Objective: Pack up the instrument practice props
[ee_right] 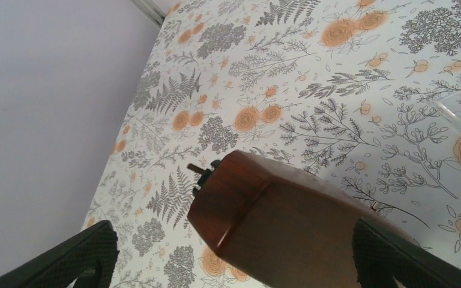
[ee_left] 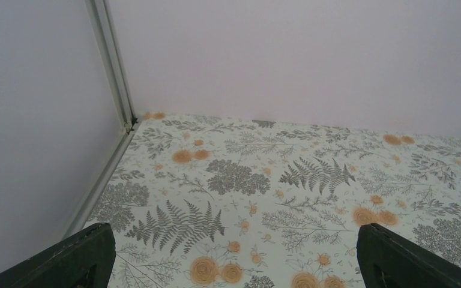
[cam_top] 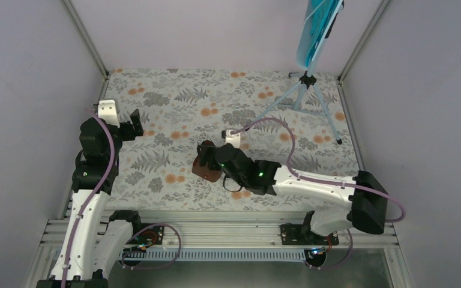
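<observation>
Across the worktop (cam_top: 174, 114): a cover printed with grey ferns and orange flowers, closed in by pale walls on three sides.
Right arm: reaches from its base toward the middle of the worktop, wrist angled down.
Left arm: folded up near the left wall, well apart from all three props.
Music stand (cam_top: 305, 81): pale blue, upright on tripod legs in the far right corner.
Sheet of music (cam_top: 317, 18): teal, resting on the stand's desk.
Metronome (ee_right: 288, 222): reddish-brown, mid-worktop, its narrow end with a small pin pointing away from the right wrist camera.
Right gripper (ee_right: 234, 237): jaws spread wide to either side of the metronome, a clear gap at the left finger, not clamped.
Left gripper (ee_left: 234, 234): jaws released and wide, only patterned cover between them.
</observation>
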`<state>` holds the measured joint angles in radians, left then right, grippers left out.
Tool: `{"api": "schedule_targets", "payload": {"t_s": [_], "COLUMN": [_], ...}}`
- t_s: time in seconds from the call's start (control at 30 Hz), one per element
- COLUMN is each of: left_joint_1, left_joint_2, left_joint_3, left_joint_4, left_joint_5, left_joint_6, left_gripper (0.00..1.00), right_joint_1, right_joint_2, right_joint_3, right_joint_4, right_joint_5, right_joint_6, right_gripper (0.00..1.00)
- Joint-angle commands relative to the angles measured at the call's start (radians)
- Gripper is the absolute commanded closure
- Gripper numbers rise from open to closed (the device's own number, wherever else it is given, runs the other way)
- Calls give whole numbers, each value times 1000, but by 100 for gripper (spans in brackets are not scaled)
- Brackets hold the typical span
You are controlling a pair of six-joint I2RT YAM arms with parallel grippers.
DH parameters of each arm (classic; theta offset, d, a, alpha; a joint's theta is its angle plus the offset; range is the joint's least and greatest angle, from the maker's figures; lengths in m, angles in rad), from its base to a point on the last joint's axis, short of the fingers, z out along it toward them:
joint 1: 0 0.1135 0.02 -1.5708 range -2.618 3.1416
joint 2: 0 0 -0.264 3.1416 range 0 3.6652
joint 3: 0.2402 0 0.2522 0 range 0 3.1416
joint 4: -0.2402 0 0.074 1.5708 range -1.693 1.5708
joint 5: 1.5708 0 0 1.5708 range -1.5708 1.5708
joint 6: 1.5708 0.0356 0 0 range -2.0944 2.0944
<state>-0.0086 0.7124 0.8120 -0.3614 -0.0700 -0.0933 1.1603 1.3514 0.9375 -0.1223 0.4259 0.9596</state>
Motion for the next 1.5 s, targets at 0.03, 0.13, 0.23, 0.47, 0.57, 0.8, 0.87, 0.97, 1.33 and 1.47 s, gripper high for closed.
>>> {"api": "schedule_targets", "payload": {"t_s": [0.03, 0.13, 0.23, 0.47, 0.57, 0.8, 0.87, 0.97, 1.33, 1.47], "left_joint_1": [-1, -1, -1, -1, -1, -1, -1, -1, -1, -1], "left_joint_2": [-11, -14, -13, -9, -8, -7, -5, -1, 8, 7], "left_joint_3": [-7, -7, -7, -7, -7, -7, -7, -7, -8, -9], "left_joint_4": [-8, -8, -8, -8, -8, -4, -4, -1, 9, 13], "left_joint_5": [-21, -25, -19, -20, -22, -10, -5, 1, 50, 68], "left_joint_6": [-9, -8, -7, -5, -4, 0, 0, 1, 7, 9], "left_gripper": [0, 0, 0, 0, 0, 0, 0, 0, 0, 0], "right_joint_1": [71, 82, 82, 82, 82, 74, 68, 60, 19, -1], "right_joint_2": [72, 115, 154, 242, 286, 374, 381, 365, 120, 72], "right_joint_3": [59, 83, 118, 195, 235, 279, 279, 249, -77, -127], "right_joint_4": [-47, -79, -97, -111, -145, -160, -155, -112, 331, 326], "right_joint_5": [214, 279, 324, 374, 397, 411, 399, 380, 67, -97], "right_joint_6": [9, 15, -2, -79, -94, -105, -110, -158, -782, -897], "right_gripper": [15, 17, 21, 29, 30, 36, 44, 54, 53, 53]}}
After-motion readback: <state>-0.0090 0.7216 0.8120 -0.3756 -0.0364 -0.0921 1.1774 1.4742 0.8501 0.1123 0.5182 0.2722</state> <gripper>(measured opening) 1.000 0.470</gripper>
